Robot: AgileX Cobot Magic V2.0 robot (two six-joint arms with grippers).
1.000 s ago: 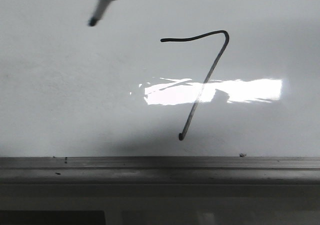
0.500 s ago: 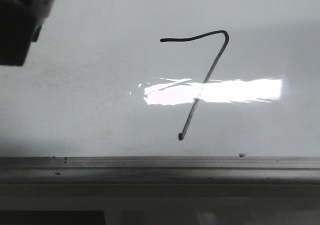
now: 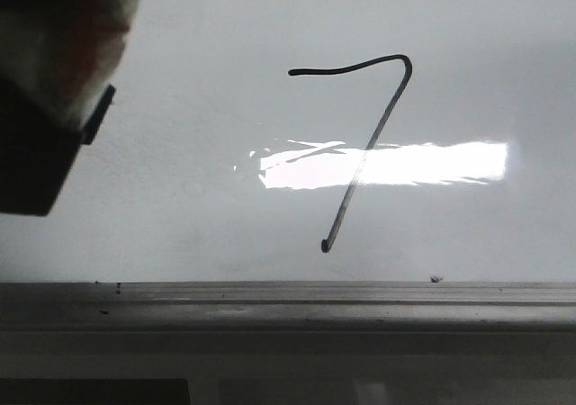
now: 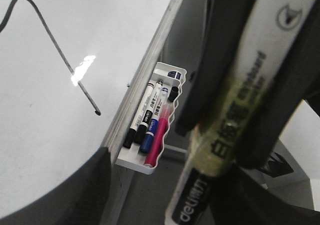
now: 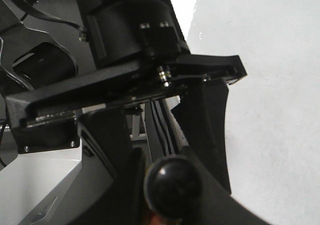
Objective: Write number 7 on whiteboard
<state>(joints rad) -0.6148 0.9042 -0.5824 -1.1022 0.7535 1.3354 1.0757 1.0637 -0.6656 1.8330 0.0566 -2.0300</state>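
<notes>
The number 7 (image 3: 388, 117) is drawn in thin black line on the whiteboard (image 3: 180, 108), its stem ending in a dot above the grey ledge (image 3: 288, 301). It also shows in the left wrist view (image 4: 54, 37). My left gripper (image 3: 45, 108) is a large blurred shape at the front view's left edge, off the board. In its wrist view it (image 4: 240, 110) is open around the end of the white-and-black marker pen (image 4: 197, 200). My right gripper (image 5: 170, 195) has its fingers close around a black round cap (image 5: 172, 177), seen end-on.
A white tray (image 4: 135, 165) hangs below the board's ledge and holds several markers (image 4: 155, 130): black, blue and pink. A black arm link (image 5: 130, 70) fills much of the right wrist view, next to the board's surface (image 5: 280, 85).
One second ago the marker tip hung near the board at top left. The left gripper has since come into view and now looms large and blurred at the left edge. The 7 is unchanged.
</notes>
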